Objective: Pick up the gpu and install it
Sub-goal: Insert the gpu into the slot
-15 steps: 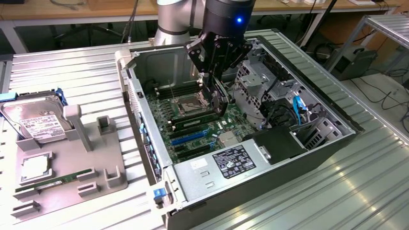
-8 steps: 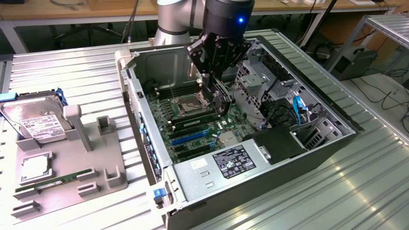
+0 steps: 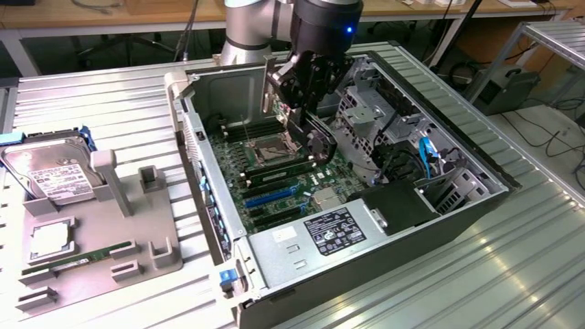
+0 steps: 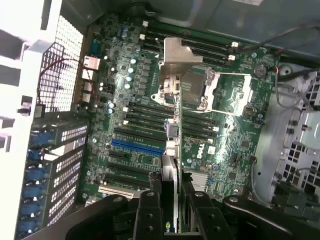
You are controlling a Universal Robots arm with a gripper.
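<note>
Here the end effector [image 4: 173, 200] clamps the gpu [image 4: 179, 56], seen edge-on in the wrist view, its fan face visible in the exterior view.

Ribbed aluminium tabletop [image 3: 109, 96] spreads across the whole near scene, evenly and brightly lit. Along the far side, a wooden workbench [image 3: 137, 14], its underside deep in shadow. Over on the exterior view's right, pale floor [image 3: 566, 164] with loose black cables [image 3: 559, 130] trailing, and a dark box [image 3: 501, 89] just beside a metal-framed table [image 3: 549, 31].

Exterior view: high, oblique, well back from the open computer case [image 3: 384, 267]. Wrist view: past gripper [image 4: 172, 187] and gpu [image 4: 181, 52], close above the case's motherboard [image 4: 135, 85], facing down. Shared: motherboard.
</note>
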